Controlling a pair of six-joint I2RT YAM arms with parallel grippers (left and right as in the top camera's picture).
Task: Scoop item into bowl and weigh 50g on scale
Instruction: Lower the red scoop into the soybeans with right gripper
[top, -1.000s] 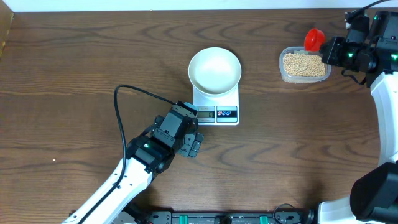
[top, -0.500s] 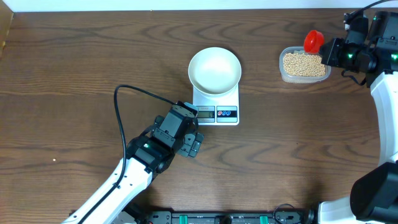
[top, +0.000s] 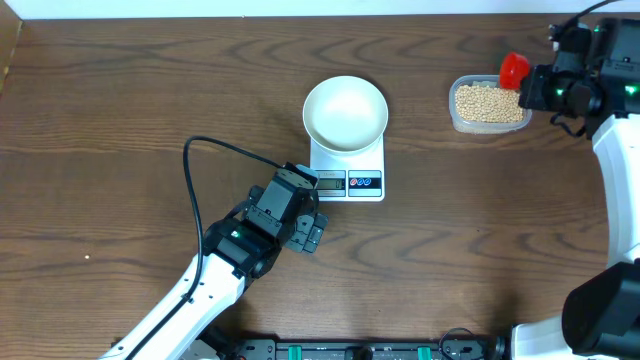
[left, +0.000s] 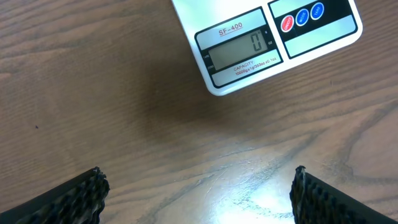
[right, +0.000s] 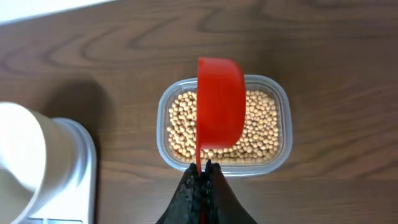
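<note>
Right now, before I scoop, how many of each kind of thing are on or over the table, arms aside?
White bowl: 1
Digital scale: 1
Clear tub holding beans: 1
Red scoop: 1
Total: 4

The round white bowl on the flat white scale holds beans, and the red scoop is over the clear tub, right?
No. The overhead view shows the round white bowl on the flat white scale empty; the red scoop is over the clear tub.

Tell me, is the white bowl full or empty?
Empty. The bowl on the scale shows only its smooth white inside. The display reads zero, and the beans sit in the clear tub.
</note>
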